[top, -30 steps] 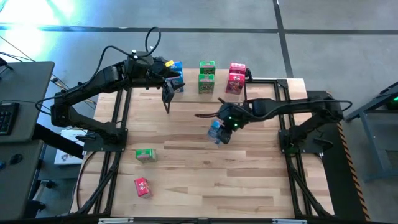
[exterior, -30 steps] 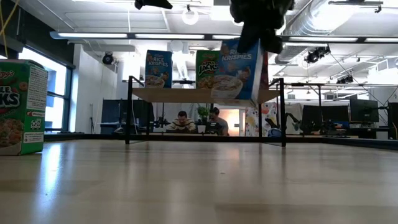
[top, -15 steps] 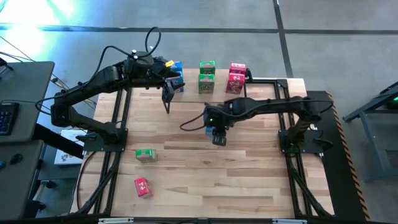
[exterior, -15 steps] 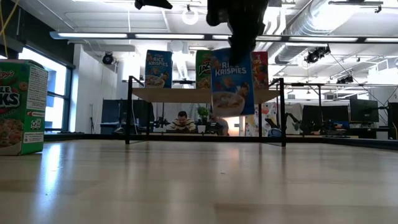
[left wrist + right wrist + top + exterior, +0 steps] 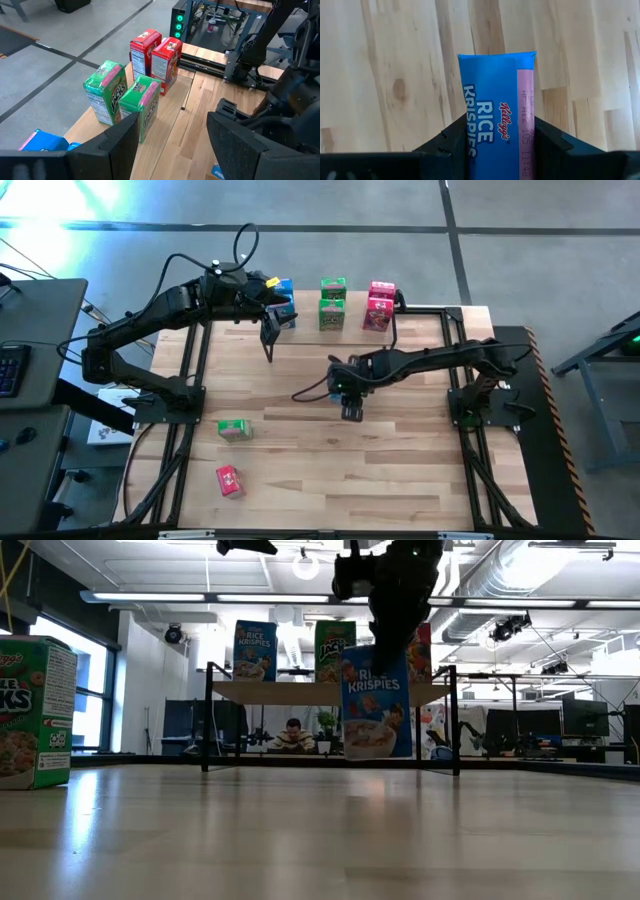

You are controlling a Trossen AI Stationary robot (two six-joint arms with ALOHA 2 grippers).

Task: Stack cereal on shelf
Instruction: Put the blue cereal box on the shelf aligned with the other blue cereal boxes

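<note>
Blue cereal box [image 5: 376, 702] upright, clamped between the right pincer's [image 5: 392, 625] 2 fingers, above mid-table.

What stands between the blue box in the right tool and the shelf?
Nothing visible. The right tool holds the blue Rice Krispies box over bare tabletop; the shelf lies beyond, and the left tool waits at its left end.

The green box [image 5: 33, 711] is cropped at the low view's left edge.
</note>
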